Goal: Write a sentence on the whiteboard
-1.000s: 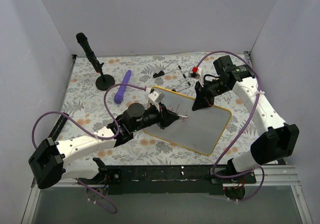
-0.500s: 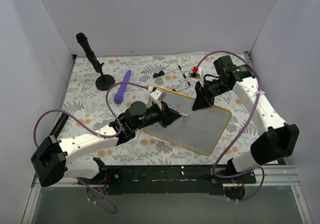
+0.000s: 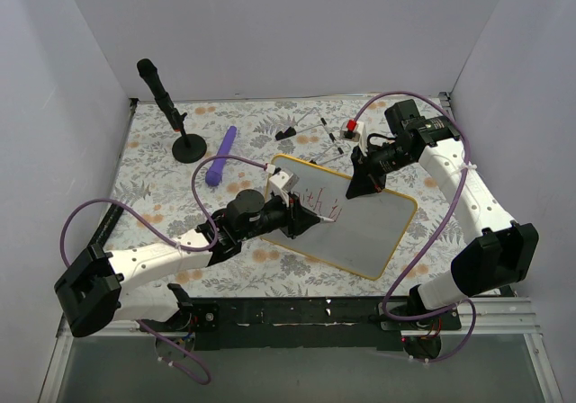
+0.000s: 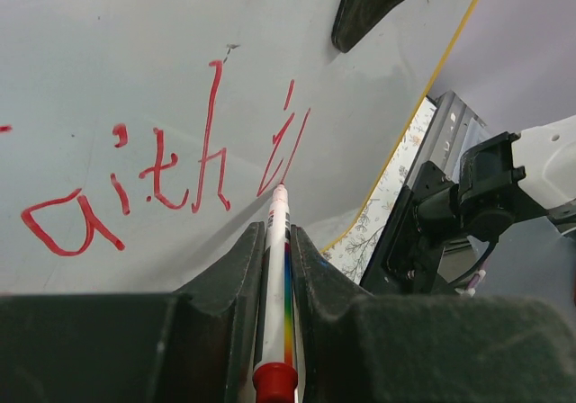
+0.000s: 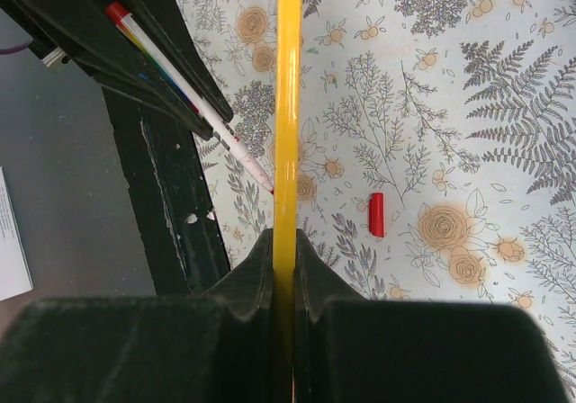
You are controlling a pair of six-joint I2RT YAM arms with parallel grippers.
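Note:
The whiteboard (image 3: 364,232), white with a yellow rim, is held tilted above the floral cloth right of centre. The sentence (image 3: 322,203) is red lettering near its upper left; the left wrist view shows it as "aith" plus a few slanted strokes (image 4: 162,183). My left gripper (image 3: 301,216) is shut on a white marker (image 4: 277,277) with a rainbow stripe and a red end, its tip at the board by the last strokes. My right gripper (image 3: 364,185) is shut on the board's far yellow rim (image 5: 290,106), with the marker (image 5: 220,120) to its left.
A black microphone stand (image 3: 166,106) is at the back left with a purple object (image 3: 220,156) beside it. Small black pens and clips (image 3: 310,129) lie behind the board. A red cap (image 5: 376,214) lies on the cloth.
My left gripper has moved slightly down with the marker, and more red lettering now shows on the board. The right gripper and board have not moved.

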